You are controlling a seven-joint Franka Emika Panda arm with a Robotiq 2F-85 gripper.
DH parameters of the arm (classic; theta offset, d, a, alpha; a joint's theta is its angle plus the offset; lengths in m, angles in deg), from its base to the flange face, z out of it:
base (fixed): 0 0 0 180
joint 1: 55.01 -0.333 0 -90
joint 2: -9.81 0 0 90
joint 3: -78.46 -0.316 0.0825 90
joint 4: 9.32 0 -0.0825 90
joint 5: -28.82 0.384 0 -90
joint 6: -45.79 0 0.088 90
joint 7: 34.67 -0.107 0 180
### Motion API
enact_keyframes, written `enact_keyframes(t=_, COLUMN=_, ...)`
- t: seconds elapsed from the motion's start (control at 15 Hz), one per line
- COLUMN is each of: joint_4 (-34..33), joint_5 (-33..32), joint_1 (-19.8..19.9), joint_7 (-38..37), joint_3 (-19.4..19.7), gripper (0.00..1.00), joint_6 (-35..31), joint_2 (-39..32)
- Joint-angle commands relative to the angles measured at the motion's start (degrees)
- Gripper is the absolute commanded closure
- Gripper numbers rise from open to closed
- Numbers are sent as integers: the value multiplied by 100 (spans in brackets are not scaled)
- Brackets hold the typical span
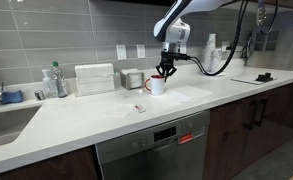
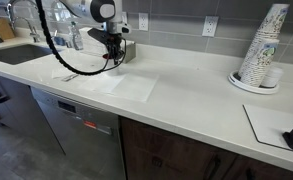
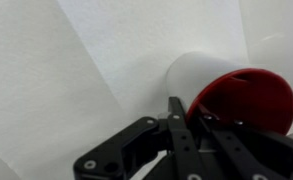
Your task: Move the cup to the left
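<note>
- Cup (image 1: 158, 86): standing upright on the white counter (image 1: 86, 118), near the back wall. The wrist view is showing its red interior.
- Gripper (image 1: 166, 70): hanging directly over the cup. In the wrist view its fingers (image 3: 176, 118) are appearing to pinch the near wall, one outside and one inside the rim, so the jaws are judged clenched on the cup.
- Grip risk: a rim pinch is holding off-centre, so the cup is likely tilting or slipping under a quick carry.
- Path risk: the silvery metal container (image 1: 134, 79) is standing just beside the cup at 9 o'clock. If the move is heading that way, a low slide is risking a knock.
- Farther out: the white box (image 1: 94, 78) and clear bottle (image 1: 56, 80), also at 9 o'clock, are limiting the landing space.
</note>
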Motion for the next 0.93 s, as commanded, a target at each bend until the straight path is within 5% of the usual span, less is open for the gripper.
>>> enact_keyframes(t=0.0, joint_4=-569, joint_5=76, joint_1=-49, joint_7=-307, joint_3=33, gripper=98, joint_6=360, joint_2=-365)
enact_keyframes(t=0.13, joint_4=-696, joint_5=-5, joint_1=-92, joint_7=-337, joint_3=45, gripper=98, joint_6=444, joint_2=-450)
enact_keyframes(t=0.2, joint_4=-748, joint_5=-31, joint_1=-98, joint_7=-285, joint_3=38, gripper=65, joint_6=488, joint_2=-478)
enact_keyframes(t=0.27, joint_4=-757, joint_5=-110, joint_1=-132, joint_7=-276, joint_3=66, gripper=64, joint_6=497, joint_2=-476)
enact_keyframes(t=0.87, joint_4=-159, joint_5=180, joint_1=181, joint_7=311, joint_3=-5, gripper=1, joint_6=1133, joint_2=467)
